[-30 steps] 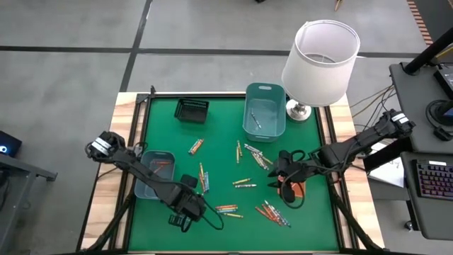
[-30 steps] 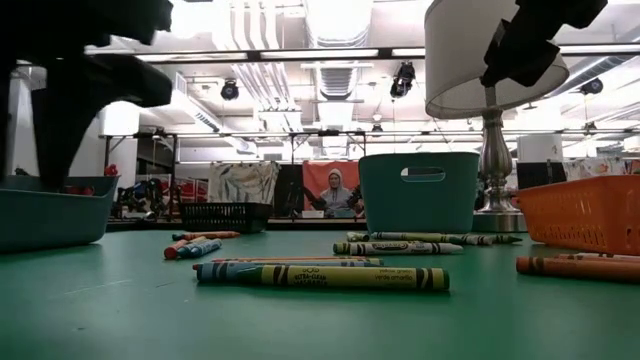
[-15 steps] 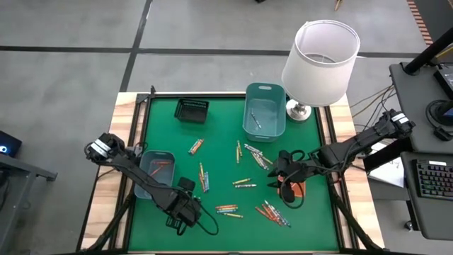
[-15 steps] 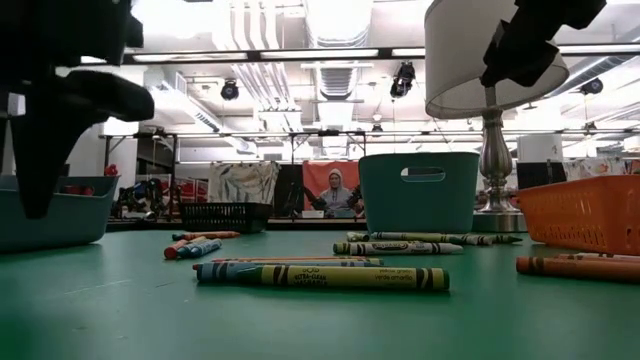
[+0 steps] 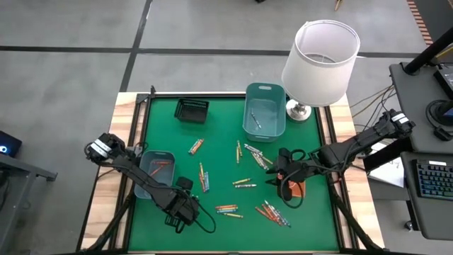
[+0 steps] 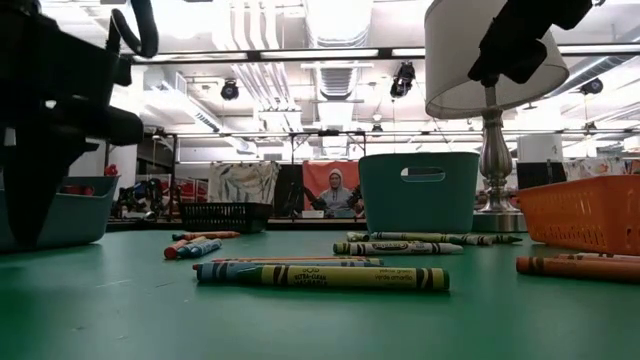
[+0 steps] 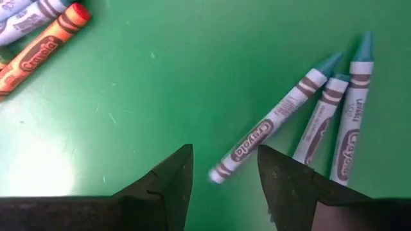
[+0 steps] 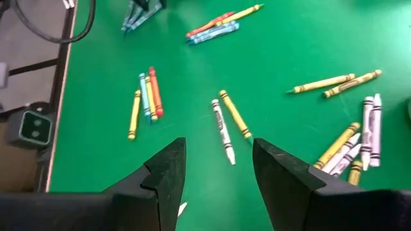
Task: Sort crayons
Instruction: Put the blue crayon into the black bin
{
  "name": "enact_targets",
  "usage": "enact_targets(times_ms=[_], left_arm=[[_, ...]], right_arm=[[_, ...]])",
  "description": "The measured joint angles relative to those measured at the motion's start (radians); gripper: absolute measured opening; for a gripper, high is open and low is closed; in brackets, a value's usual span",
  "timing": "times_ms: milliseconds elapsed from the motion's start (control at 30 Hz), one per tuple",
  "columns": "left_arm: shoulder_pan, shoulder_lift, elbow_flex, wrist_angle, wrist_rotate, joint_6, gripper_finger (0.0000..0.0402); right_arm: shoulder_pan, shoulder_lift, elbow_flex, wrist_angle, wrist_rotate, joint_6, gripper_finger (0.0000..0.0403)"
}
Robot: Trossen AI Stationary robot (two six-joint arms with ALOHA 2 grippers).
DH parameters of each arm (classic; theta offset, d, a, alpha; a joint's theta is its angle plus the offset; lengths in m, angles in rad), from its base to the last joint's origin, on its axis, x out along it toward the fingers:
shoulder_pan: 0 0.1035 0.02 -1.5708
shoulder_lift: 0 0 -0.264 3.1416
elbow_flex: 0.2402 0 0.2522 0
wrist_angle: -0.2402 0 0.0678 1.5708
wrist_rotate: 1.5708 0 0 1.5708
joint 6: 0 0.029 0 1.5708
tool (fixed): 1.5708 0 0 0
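left tool (image 5: pixel 178 212) is hovering low at the surface's (image 5: pixel 219 120) near edge, jaws apart, gripping nothing. right tool (image 5: pixel 278 173) is hanging open by the orange tray (image 6: pixel 590 212). crayons (image 5: pixel 244 183) are lying scattered mid-surface; one in the big teal bin (image 5: pixel 265 110), a few red ones in the left teal tray (image 5: pixel 156 173).

You had two teal bins (image 5: pixel 265 112) on the green mat, plus one black basket (image 5: pixel 192 110) and one orange basket (image 6: pixel 590 212). One lamp (image 5: pixel 320 62) stood at the far edge. Loose crayons (image 5: pixel 247 183) were too many and too small to count exactly. Your left wrist camera showed three blue-tipped crayons (image 7: pixel 319 125) together and one orange crayon (image 7: pixel 40 52).
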Motion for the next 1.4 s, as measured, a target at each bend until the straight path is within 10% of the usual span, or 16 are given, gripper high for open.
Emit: enact_targets(times_ms=[367, 900, 1400], left_arm=[[-0.003, -0.006, -0.057, 0.079, -0.058, 0.010, 0.0149], [-0.001, -0.005, -0.092, 0.134, -0.093, 0.039, 0.0008], [0.024, -0.092, 0.060, 0.029, -0.180, 0.028, 0.0002]], right_arm=[[-0.002, 0.000, 0.000, 0.000, 0.013, -0.006, 0.0171], [-0.002, 0.000, 0.000, 0.000, 0.050, -0.005, 0.0171], [-0.002, 0.000, 0.000, 0.002, 0.087, -0.026, 0.0171]])
